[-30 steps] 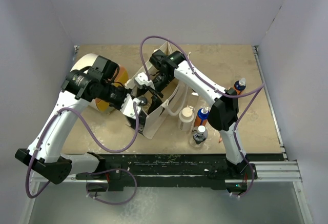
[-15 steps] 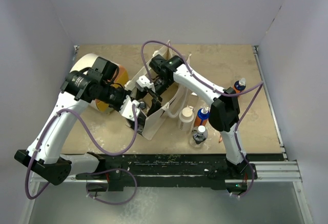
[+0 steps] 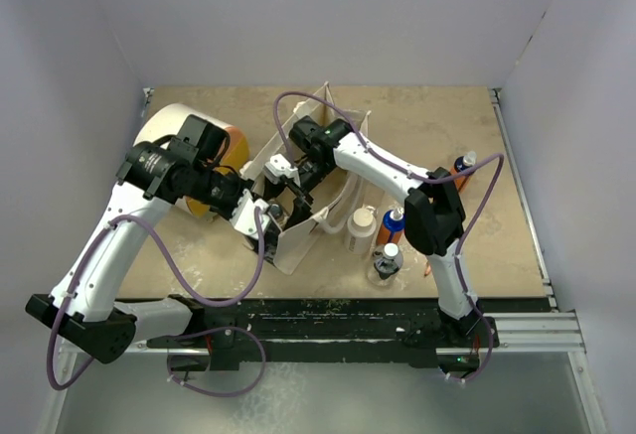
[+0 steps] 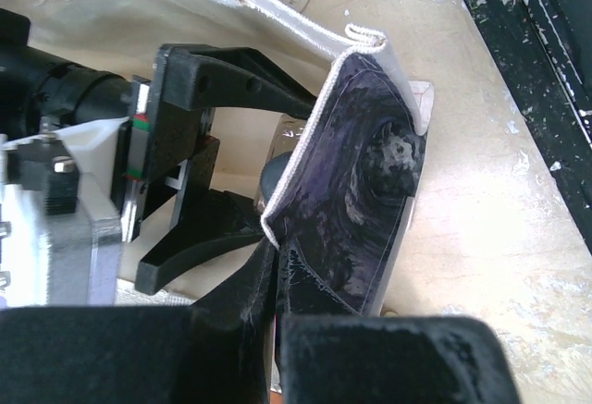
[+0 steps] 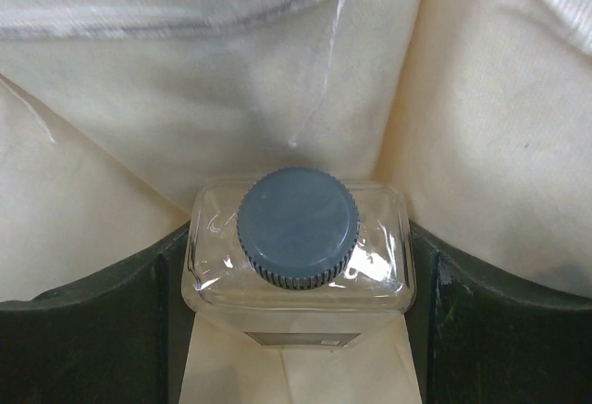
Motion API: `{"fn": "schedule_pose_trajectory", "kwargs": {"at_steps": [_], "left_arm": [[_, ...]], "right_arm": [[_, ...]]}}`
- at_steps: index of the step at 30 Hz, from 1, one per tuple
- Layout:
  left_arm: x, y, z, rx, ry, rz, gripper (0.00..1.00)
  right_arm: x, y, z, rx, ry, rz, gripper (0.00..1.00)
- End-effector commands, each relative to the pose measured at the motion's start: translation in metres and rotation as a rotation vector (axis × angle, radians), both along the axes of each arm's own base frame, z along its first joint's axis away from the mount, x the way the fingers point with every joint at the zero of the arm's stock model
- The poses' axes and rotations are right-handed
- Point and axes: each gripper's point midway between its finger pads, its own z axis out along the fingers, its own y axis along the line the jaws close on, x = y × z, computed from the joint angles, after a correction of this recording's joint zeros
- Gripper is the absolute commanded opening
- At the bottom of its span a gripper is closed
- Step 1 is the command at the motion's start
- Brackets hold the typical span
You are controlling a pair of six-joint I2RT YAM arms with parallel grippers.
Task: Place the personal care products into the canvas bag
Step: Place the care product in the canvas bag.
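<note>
The tan table fills the floor of a white-walled booth. On its far left lies the white drum, its orange end turned to the right.

Just right of the drum, in the middle of the table, stands the canvas bag with its mouth open. Its loop handles hang over its right side.

The left arm reaches in from the near left. In the left wrist view the left gripper is closed tight on the near wall of the bag, where the cream rim and a black-and-white printed panel run down between its dark fingers.

The right arm bends in from the right and dips into the bag's mouth. The right gripper is clamped on a clear bottle with a dark ribbed cap. The bottle stands upright between the two black fingers, and cream cloth surrounds it on every side, so it is inside the bag.

Four more bottles stand on the table to the right of the bag:
- A white bottle with a tan cap is just beside the handles.
- An orange bottle with a blue top is next to it.
- A small bottle with a pale cap stands nearer the table's near edge.
- A second orange bottle stands well apart, near the right edge.
</note>
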Motion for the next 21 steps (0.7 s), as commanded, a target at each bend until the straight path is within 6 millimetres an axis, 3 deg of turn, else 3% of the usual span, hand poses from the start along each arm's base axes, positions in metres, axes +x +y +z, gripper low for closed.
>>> {"fn": "schedule_pose_trajectory", "kwargs": {"at_steps": [1, 6, 21], "left_arm": [[0.002, 0.002, -0.008, 0.01, -0.003, 0.001, 0.02], [-0.001, 0.003, -0.011, 0.008, 0.017, 0.024, 0.1], [-0.004, 0.008, -0.012, 0.004, 0.034, 0.086, 0.31]], "right_arm": [[-0.016, 0.005, 0.026, 0.063, 0.036, 0.006, 0.0], [-0.005, 0.004, 0.013, 0.024, -0.028, -0.026, 0.03], [0.01, -0.002, 0.005, -0.055, -0.142, -0.064, 0.32]]}}
